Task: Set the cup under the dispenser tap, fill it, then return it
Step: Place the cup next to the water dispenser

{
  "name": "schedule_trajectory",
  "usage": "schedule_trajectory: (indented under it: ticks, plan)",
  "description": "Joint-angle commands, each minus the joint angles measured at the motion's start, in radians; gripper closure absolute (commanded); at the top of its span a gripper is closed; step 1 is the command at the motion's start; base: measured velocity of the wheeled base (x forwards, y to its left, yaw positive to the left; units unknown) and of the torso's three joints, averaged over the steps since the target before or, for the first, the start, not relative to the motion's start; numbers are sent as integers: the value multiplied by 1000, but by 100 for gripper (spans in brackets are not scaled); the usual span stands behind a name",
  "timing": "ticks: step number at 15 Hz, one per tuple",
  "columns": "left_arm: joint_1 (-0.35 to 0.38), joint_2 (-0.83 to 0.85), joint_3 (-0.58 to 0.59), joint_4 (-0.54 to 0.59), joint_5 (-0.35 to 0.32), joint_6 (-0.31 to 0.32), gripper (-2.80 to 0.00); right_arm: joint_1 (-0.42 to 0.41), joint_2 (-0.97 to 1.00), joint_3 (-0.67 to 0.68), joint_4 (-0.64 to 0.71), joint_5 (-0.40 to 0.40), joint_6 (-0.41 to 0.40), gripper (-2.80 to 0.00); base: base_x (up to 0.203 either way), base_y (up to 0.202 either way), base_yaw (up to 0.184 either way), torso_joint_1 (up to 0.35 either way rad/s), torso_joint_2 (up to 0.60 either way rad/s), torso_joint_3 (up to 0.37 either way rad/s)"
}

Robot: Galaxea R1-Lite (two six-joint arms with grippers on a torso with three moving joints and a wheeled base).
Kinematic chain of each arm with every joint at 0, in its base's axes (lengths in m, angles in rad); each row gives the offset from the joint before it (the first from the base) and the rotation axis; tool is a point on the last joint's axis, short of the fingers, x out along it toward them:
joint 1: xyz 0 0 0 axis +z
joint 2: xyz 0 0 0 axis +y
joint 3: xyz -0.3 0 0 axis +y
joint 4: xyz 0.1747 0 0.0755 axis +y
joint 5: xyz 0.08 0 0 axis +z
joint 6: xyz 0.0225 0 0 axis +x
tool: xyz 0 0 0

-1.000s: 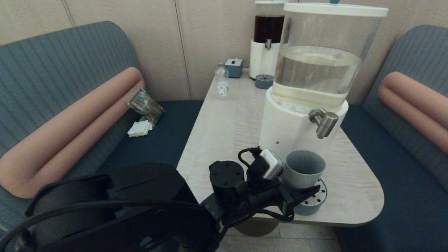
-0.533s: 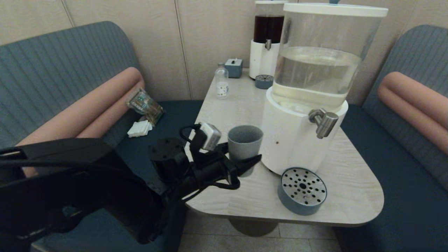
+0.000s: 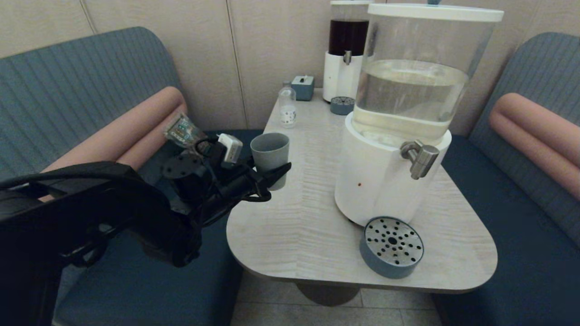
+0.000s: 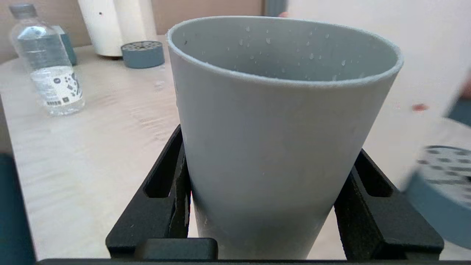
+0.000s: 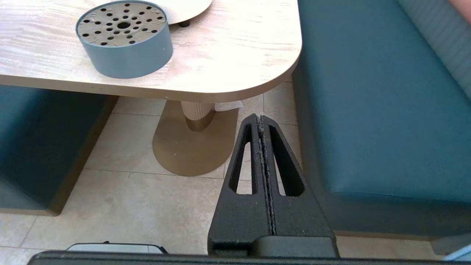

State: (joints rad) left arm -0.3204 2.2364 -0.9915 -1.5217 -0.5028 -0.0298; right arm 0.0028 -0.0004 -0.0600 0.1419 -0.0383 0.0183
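Between black pincer fingers: matte tapered cup

The left arm is matte black with looping black cables and a small white-grey camera block; both pincers have black, slotted triangular fingers.

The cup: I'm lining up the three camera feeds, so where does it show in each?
Head view: the cup left of centre, held by the left gripper.
Left wrist view: the cup fills the centre.
Right wrist view: not in it.
Shared landmark: the blue drip tray.
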Motion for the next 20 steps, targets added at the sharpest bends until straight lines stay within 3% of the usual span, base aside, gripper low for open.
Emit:
schedule_trajectory:
  ticks: [1,9,20]
  plan:
    - [13,105,-73,-8,-1,2,0,0,0,0,1,0,1,0,0,0,0,0,0,0]
    - [75,376,-393,-8,21,0,0,0,0,0,1,0,1,0,0,0,0,0,0,0]
    - [84,416,-404,-8,23,-5,0,0,0,0,1,0,0,0,0,0,0,0,0,0]
